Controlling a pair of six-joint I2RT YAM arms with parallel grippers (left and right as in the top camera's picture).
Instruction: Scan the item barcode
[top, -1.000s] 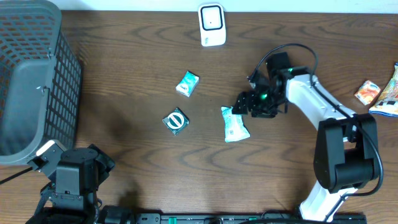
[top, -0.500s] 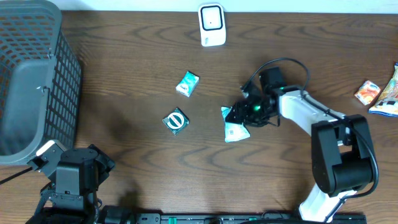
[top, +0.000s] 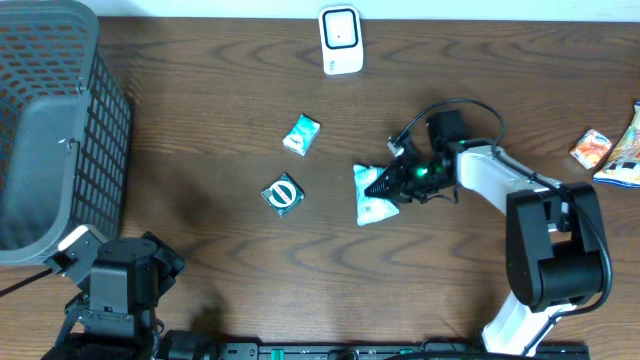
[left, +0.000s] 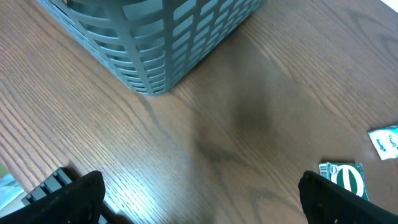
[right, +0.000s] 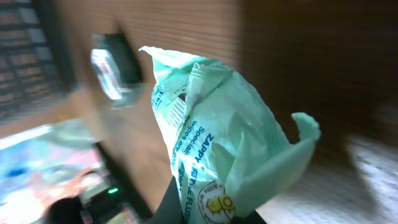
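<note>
— Overhead, where's the green packet (top: 372, 196)?
— Between my right jaws, clamped tight on its edge (it's crumpled). My left jaws gape wide, well apart from it.

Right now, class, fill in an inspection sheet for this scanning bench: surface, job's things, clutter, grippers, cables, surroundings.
Surface: dark wood-grain table, no spills seen.
Job's things: mint packet gripped at one end; white scanner at the far edge.
Clutter: teal sachet, square green packet, snack packs at the right edge, grey basket at the left.
Grippers: right gripper shut on the mint packet; left gripper open, holding nothing.
Cables: black cable looping over the right arm.
Surroundings: nothing seen.
</note>
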